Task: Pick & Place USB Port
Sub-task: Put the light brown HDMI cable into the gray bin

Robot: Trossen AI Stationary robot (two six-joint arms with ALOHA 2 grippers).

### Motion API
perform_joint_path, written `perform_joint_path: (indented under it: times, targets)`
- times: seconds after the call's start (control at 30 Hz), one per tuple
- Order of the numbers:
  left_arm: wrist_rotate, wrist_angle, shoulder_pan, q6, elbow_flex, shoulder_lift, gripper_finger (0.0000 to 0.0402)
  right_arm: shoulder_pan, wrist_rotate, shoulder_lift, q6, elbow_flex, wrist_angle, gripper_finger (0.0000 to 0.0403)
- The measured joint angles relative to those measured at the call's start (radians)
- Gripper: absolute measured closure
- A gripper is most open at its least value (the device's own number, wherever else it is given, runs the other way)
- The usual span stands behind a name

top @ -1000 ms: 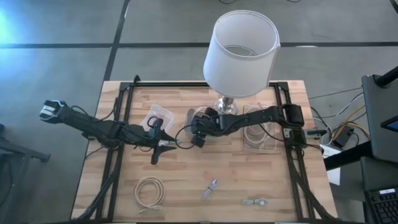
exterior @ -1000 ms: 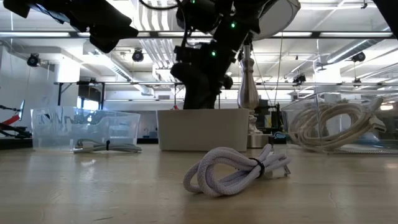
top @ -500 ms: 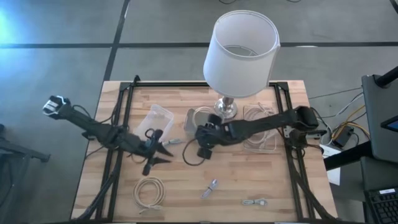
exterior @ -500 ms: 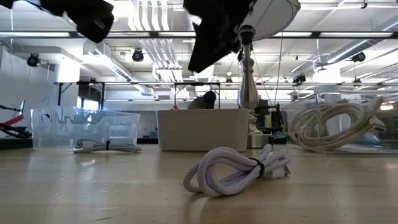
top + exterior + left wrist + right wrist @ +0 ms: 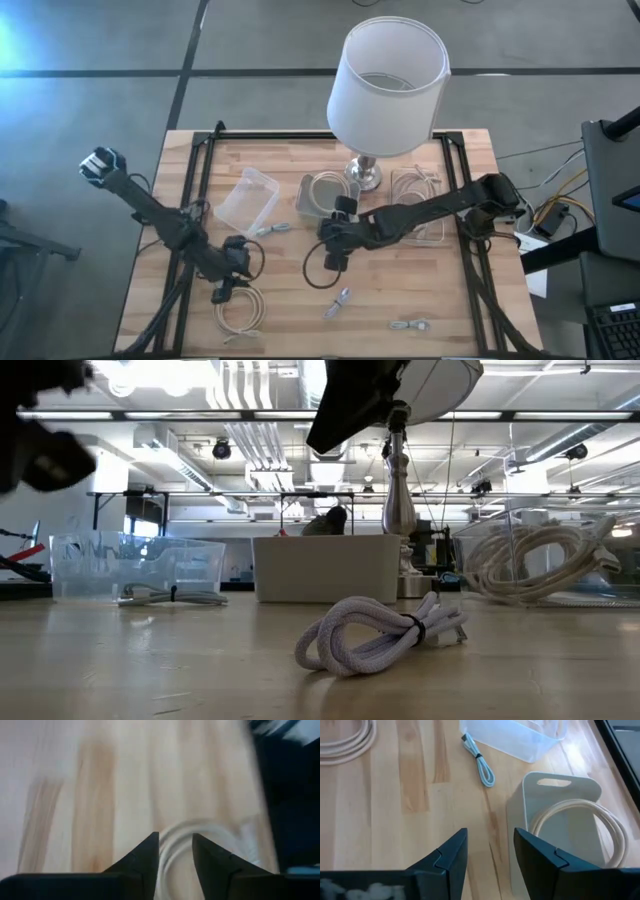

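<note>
Several bundled USB cables lie flat on the wooden table. A cream coiled cable [image 5: 240,310] [image 5: 215,826] sits near the near-left corner. A grey bundle [image 5: 340,300] [image 5: 385,630] lies mid-table toward the near edge, another [image 5: 410,325] to its right, and a small one [image 5: 270,230] [image 5: 481,762] beside the left clear container. My left gripper [image 5: 222,292] [image 5: 175,847] is open, just over the coil's left rim. My right gripper [image 5: 333,262] [image 5: 490,845] is open above bare wood, between the white bin and the grey bundle.
A white bin [image 5: 308,195] [image 5: 560,785] holds a cream coil. A clear container [image 5: 250,198] stands to its left and another [image 5: 420,225], holding cable, to its right. A lamp [image 5: 390,70] stands at the far edge. Black frame rails run along both sides.
My left gripper has swung from the table's middle toward the near-left, ending over the cream coil. My right gripper has risen from beside the white bin and moved toward the near edge. Both stayed open. The cables have not moved.
</note>
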Motion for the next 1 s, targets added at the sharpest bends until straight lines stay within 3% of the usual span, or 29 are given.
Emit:
perform_joint_path:
  times: [0.27,0.4,0.8,1.0]
  targets:
    - [0.144,-0.091,-0.002,-0.117,-0.002,0.153,0.0217,-0.001,0.0,0.0,-0.003,-0.003,-0.013,0.0251]
    - [0.157,-0.09,-0.002,-0.131,-0.002,0.241,0.0206,-0.001,0.0,0.0,-0.016,-0.004,-0.012,0.0252]
    - [0.155,-0.073,-0.002,-0.204,0.003,0.407,0.0207,-0.002,0.004,0.0,-0.077,-0.004,-0.01,0.0249]
    - [0.153,-0.046,-0.002,-0.214,0.012,0.413,0.0251,-0.002,0.004,0.0,-0.08,-0.006,-0.009,0.0259]
